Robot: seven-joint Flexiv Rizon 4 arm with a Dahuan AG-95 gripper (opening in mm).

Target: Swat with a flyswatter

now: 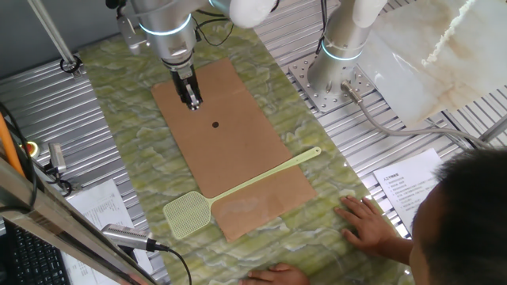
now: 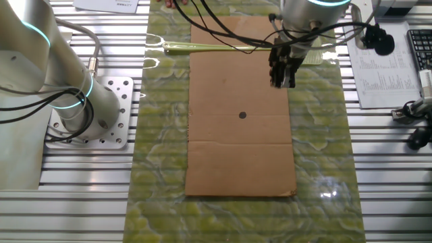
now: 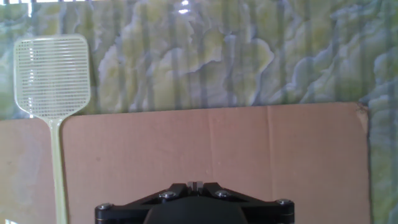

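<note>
Flyswatter (image 1: 238,191): lies flat across the near end of the brown board (image 1: 238,134), apart from the gripper.
Long axis: crosswise to the board; mesh head off one long edge on the green cloth (image 1: 127,119), handle tip past the other edge.
Surface: cloth over a ribbed metal table (image 1: 47,103).
Gripper (image 1: 192,101): above the board, holds nothing; nearly closed.
Edges: a person's hand (image 1: 366,220) rests on the cloth near the board's corner.
</note>
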